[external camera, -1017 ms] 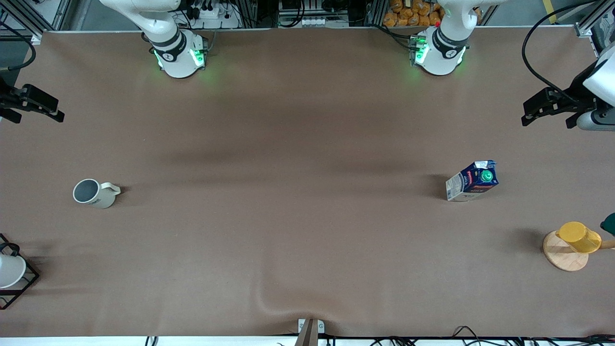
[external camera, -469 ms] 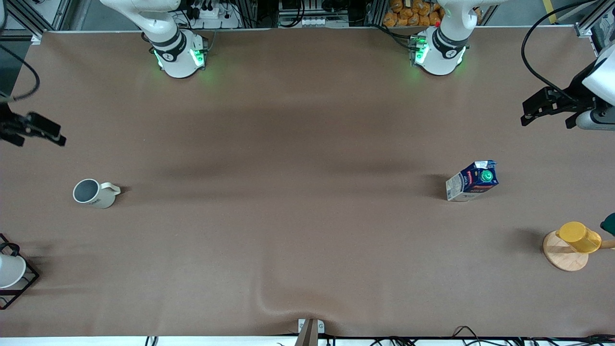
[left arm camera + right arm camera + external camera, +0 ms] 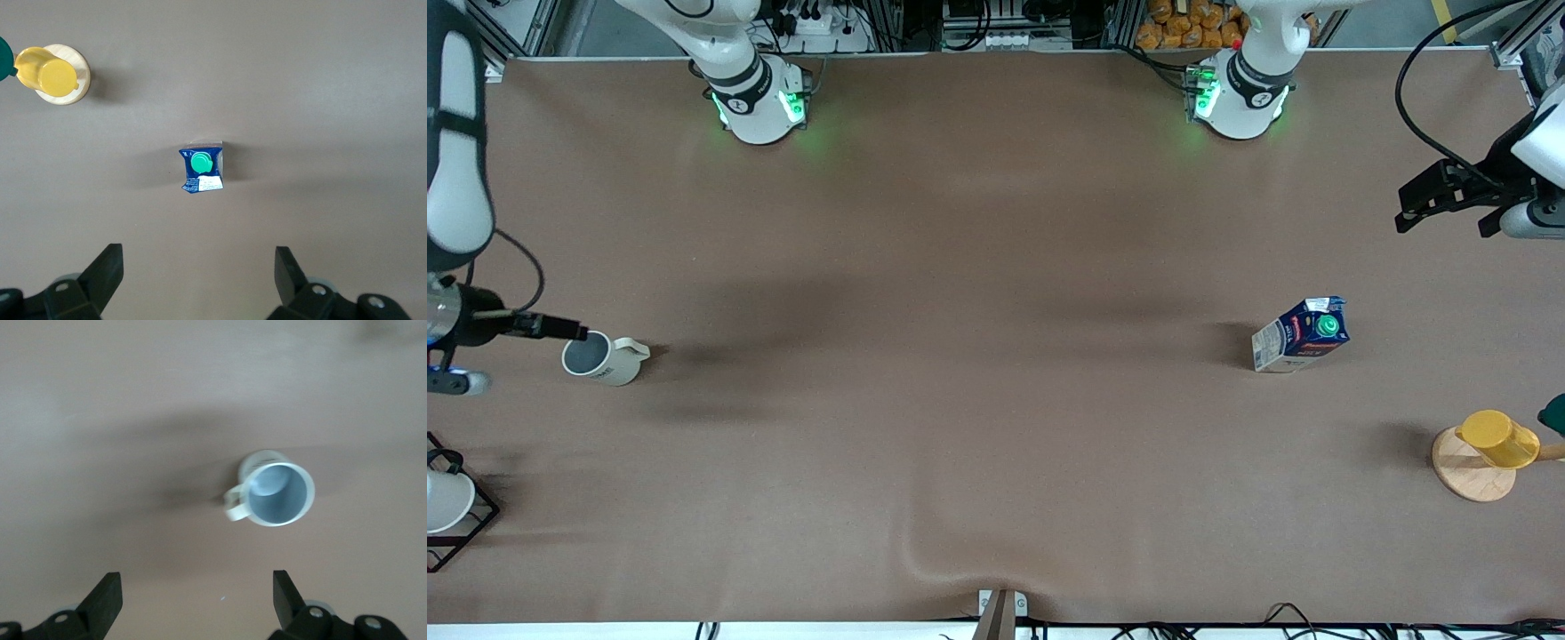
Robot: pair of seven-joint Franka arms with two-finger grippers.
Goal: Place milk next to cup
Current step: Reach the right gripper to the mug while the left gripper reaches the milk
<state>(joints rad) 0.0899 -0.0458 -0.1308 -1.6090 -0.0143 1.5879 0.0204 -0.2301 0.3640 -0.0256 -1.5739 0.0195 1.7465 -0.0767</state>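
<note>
The milk (image 3: 1303, 336), a dark blue carton with a green cap, stands on the brown table toward the left arm's end. The cup (image 3: 596, 357), a cream mug with a grey inside and a side handle, stands toward the right arm's end. My left gripper (image 3: 1405, 209) is open and empty, high over the table's edge past the milk. Its wrist view shows the milk (image 3: 203, 168) well ahead of the open gripper (image 3: 197, 270). My right gripper (image 3: 574, 333) is open and empty, high over the table near the cup. Its wrist view shows the cup (image 3: 275, 495) ahead of the gripper (image 3: 195, 593).
A yellow cup (image 3: 1498, 437) lies on a wooden disc (image 3: 1467, 476) near the left arm's end, nearer the front camera than the milk. A white cup in a black wire rack (image 3: 449, 507) sits at the right arm's end. The cloth has a fold (image 3: 925, 560) at the front edge.
My right gripper has swung over the table's end toward the cup and is still well above it, coming down. The left gripper has barely shifted. Milk and cup have not moved.
</note>
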